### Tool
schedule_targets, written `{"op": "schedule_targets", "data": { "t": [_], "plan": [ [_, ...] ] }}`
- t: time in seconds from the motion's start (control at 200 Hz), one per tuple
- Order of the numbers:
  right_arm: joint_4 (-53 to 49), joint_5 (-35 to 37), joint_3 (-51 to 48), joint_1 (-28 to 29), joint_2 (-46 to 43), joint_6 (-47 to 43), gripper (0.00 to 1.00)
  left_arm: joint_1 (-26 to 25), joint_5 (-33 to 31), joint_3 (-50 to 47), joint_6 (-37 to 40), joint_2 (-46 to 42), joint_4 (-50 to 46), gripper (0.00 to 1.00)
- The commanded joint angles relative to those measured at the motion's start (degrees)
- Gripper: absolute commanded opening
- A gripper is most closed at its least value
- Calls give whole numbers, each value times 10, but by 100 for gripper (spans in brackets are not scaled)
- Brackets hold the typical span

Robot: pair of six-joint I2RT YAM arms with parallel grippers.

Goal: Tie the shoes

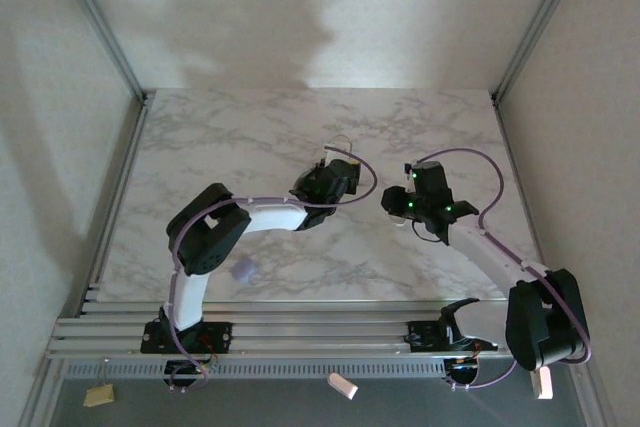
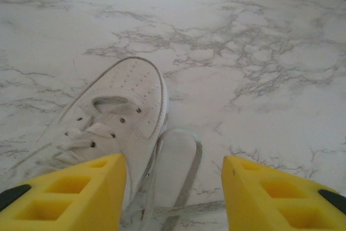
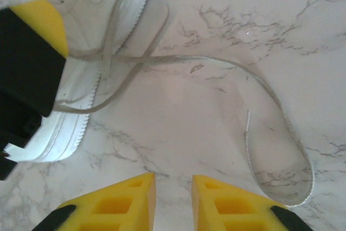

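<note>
The shoes are one small white sneaker (image 2: pixel 121 106) lying on the marble table (image 2: pixel 259 52), toe pointing away in the left wrist view. My left gripper (image 2: pixel 173 190) hangs open just over its right side, and a flat white lace loop (image 2: pixel 189 158) lies on the marble between the yellow fingers (image 2: pixel 70 196). In the right wrist view the sneaker (image 3: pixel 89 9) is at the upper left, with a long lace (image 3: pixel 273 101) trailing right into a big loop. My right gripper (image 3: pixel 173 193) hovers over bare marble, jaws narrowly open and holding nothing. From above, the left gripper (image 1: pixel 338 169) covers most of the sneaker, and the right gripper (image 1: pixel 390 199) faces it.
A tiny lavender blob (image 1: pixel 241 269) lies on the table near the left arm. Aluminium rails (image 1: pixel 300 332) run along the near edge and white walls enclose the table. The left gripper's finger (image 3: pixel 32 47) stands close beside the sneaker in the right wrist view.
</note>
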Motion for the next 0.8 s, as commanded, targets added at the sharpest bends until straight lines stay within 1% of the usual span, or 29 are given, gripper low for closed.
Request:
{"op": "schedule_targets", "data": {
  "t": [0.0,0.105,0.19,0.31,0.42,0.481,0.591,0.711,0.796],
  "plan": [
    [13,-38,-8,6,1,-47,25,3,37,-20,-11,-44,11,51],
    [30,-40,-9,23,16,-71,24,0,81,-27,-11,-61,28,53],
    [48,-40,-9,43,32,-94,23,-3,97,-31,-16,-79,33,54],
    [73,-38,-1,82,68,-138,23,-3,91,-54,-26,-125,36,54],
    [97,-30,15,116,108,-181,23,-1,72,-89,-40,-186,29,56],
    [112,-20,26,127,131,-188,24,0,60,-116,-51,-223,23,56],
    [152,-6,41,146,174,-194,29,2,42,-173,-64,-294,12,57],
    [186,20,61,174,214,-201,43,4,14,-233,-80,-371,-9,57],
    [222,40,63,186,243,-198,45,5,-10,-272,-90,-430,-29,58]
  ]
}}
